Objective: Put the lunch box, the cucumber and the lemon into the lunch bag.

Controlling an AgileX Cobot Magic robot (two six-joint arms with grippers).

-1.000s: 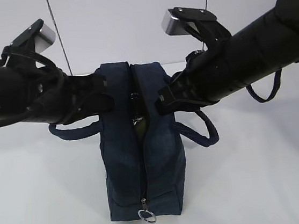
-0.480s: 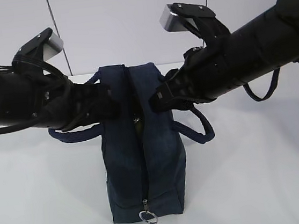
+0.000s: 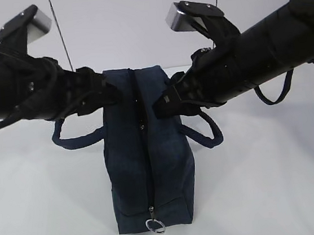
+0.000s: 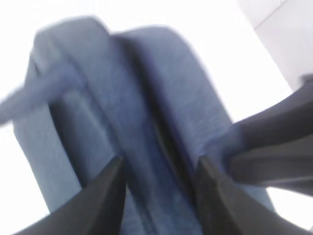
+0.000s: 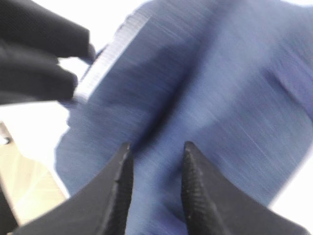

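Both pincers, left pincer (image 4: 159, 196) and right pincer (image 5: 154, 186), hover part-open, holding nothing, over the lunch bag (image 3: 147, 152); press its sides evenly so the zipper stays aligned.

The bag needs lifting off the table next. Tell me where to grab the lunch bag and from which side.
Take the strap handle that loops out from the lunch bag on the right. It hangs free of the fabric wall, so a claw can close around it. Come in from the right with the right claw, which is already open beside that wall.
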